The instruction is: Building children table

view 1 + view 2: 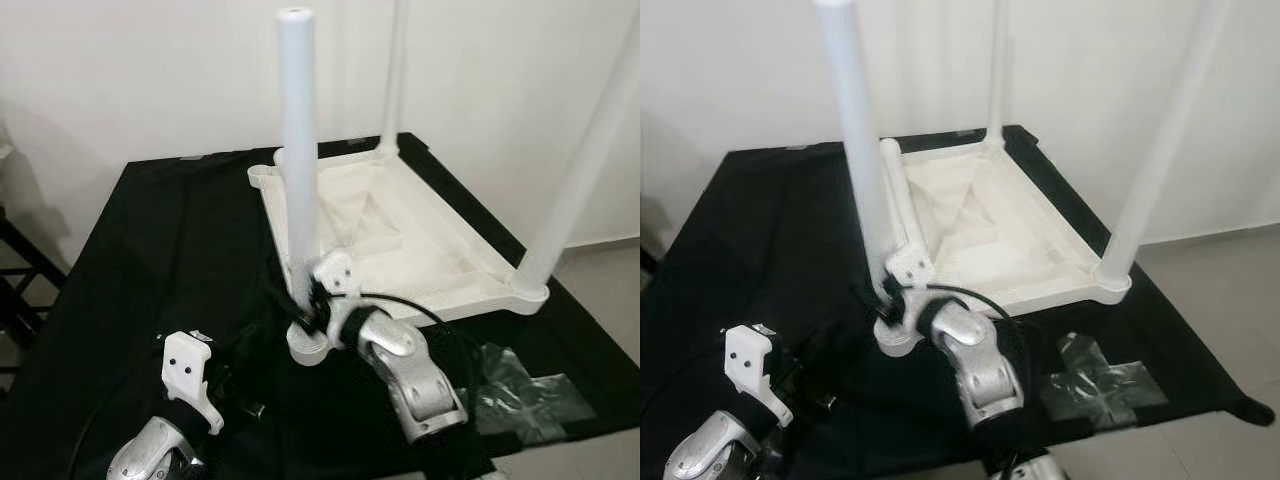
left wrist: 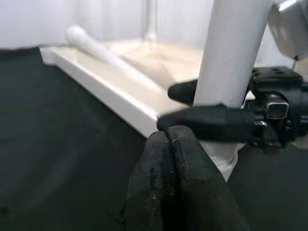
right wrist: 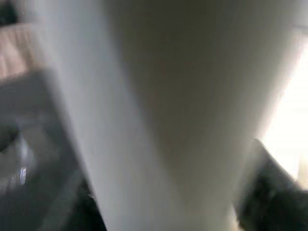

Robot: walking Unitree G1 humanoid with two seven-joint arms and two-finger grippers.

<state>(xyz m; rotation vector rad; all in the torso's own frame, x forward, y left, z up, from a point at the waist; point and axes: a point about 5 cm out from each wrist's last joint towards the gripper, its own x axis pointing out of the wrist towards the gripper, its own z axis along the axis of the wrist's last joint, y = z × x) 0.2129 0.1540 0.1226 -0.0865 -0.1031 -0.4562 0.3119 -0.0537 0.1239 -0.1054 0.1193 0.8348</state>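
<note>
Now, step in hand: fitting a leg into the near-left corner of the upturned white tabletop, which lies upside down on the black-covered bench.
Legs already standing: far leg at the far corner; right leg upright in the near-right corner socket.
Loose leg: a fourth white leg lies flat along the tray's left edge, not yet mounted.
Leg in work: near leg stands upright, its foot in the near-left socket; whether it is fully seated cannot be told.
Right end effector: closed around the near leg low down, just above the socket, one black finger on each side of the tube.
Left end effector: fingers pressed together, gripping nothing, low down at table level just beside the right one near the leg's base.
Other items: clear plastic wrapping on the bench at the near right.
Next move, as a judgement: press or twist the near leg down to seat it firmly, keeping it upright, then let go and take the loose leg for the remaining far-left corner.
</note>
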